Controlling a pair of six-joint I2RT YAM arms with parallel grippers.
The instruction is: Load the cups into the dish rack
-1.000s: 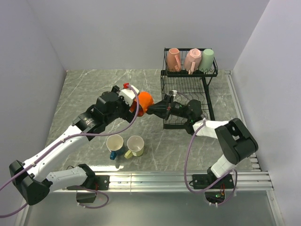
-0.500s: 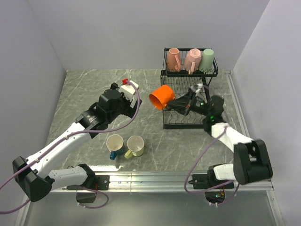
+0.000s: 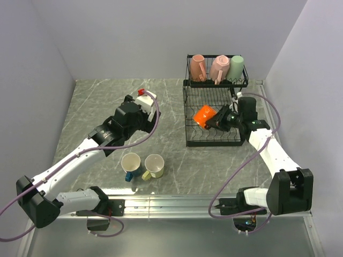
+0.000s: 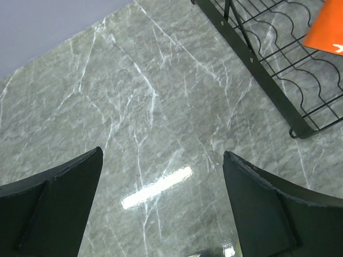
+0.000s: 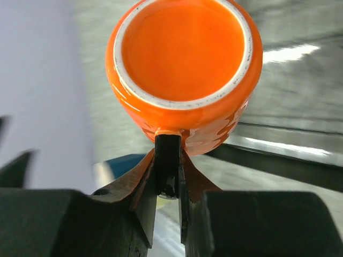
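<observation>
Three cups (image 3: 217, 68) sit in the upper basket (image 3: 244, 83) while your right hand (image 3: 216, 119), pinched on the handle of the orange cup (image 3: 203, 115), holds it seemingly just above the lower shelf of the dish rack (image 3: 211, 143), so lower and release it; your left hand (image 4: 162, 154) gapes empty.

Tilted orange cup (image 3: 204, 115) above lower rack shelf (image 3: 213, 97)

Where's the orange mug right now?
Top view, right of centre: the orange mug is held by its handle in the right gripper, over the left part of the lower shelf of the dish rack.
</observation>
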